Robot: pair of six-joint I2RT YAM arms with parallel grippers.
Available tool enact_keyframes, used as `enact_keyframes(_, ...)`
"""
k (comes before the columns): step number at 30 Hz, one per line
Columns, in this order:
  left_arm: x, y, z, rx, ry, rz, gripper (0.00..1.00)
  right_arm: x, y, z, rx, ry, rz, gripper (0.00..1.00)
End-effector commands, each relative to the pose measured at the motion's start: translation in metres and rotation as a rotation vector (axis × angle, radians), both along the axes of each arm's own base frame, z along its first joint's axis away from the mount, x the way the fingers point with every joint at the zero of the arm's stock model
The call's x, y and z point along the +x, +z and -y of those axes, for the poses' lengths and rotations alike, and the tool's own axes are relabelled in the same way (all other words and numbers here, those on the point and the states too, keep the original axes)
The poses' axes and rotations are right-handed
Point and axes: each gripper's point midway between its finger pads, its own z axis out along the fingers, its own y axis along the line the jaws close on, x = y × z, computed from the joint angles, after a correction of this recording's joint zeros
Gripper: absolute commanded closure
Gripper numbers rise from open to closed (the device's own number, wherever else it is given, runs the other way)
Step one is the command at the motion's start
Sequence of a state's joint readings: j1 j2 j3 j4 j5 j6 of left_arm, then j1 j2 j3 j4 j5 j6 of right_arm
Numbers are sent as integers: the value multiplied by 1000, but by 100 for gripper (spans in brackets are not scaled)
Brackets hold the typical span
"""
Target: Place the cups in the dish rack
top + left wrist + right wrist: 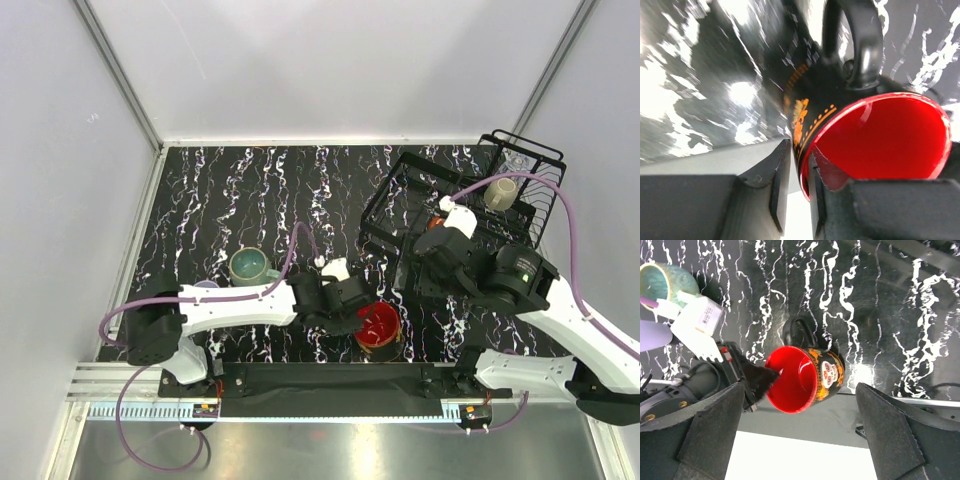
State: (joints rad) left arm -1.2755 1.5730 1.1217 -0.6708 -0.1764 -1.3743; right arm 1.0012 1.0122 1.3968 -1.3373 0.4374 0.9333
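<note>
The left gripper point(799, 200) pinched the red-inside dark mug point(880, 135) by the rim, right between its fingers point(777, 180). The right gripper point(800, 430) gaped wide, empty. Next, likely: shift it slightly on the table and let go.

1. The far left and middle of the surface point(230, 190) lie bare, leaving room for a hand to pass.
2. Near left, the teal mug point(248, 266) and lavender tumbler point(652, 335) crowd together, with the left arm point(240, 305) crossing in front.
3. The red-lined dark mug point(380, 325) is open on its right; the left hand point(355, 320) straddles its left rim.
4. The right arm point(500, 275) overhangs the near edge of the dish rack point(380, 195); a beige mug point(501, 193) and a clear glass point(520, 158) fill its far end.
</note>
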Motion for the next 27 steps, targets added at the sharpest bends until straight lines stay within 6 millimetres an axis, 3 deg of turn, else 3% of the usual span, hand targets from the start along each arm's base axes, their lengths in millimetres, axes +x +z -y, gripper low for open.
enact_keyframes(1, 36, 27, -32, 102, -71, 276, 100, 0, -2, -11, 28, 31, -12, 0)
enact_keyframes(4, 46, 49, -48, 98, -104, 397, 100, 0, -4, -22, 58, 52, -20, 0)
enact_keyframes(7, 47, 59, -51, 89, -149, 431, 100, 0, -8, -24, 47, 57, -39, 0)
enact_keyframes(13, 41, 54, -52, 128, -191, 434, 100, 3, -3, -28, 65, 47, -30, 0)
enact_keyframes(21, 33, 31, -53, 240, -383, 421, 100, 2, -13, -30, 50, 56, -48, 0)
enact_keyframes(24, 28, 14, -51, 274, -421, 375, 82, 2, -14, -29, 56, 55, -45, 0)
enact_keyframes(27, 24, 10, -43, 230, -439, 360, 65, 1, -15, -29, 61, 53, -44, 0)
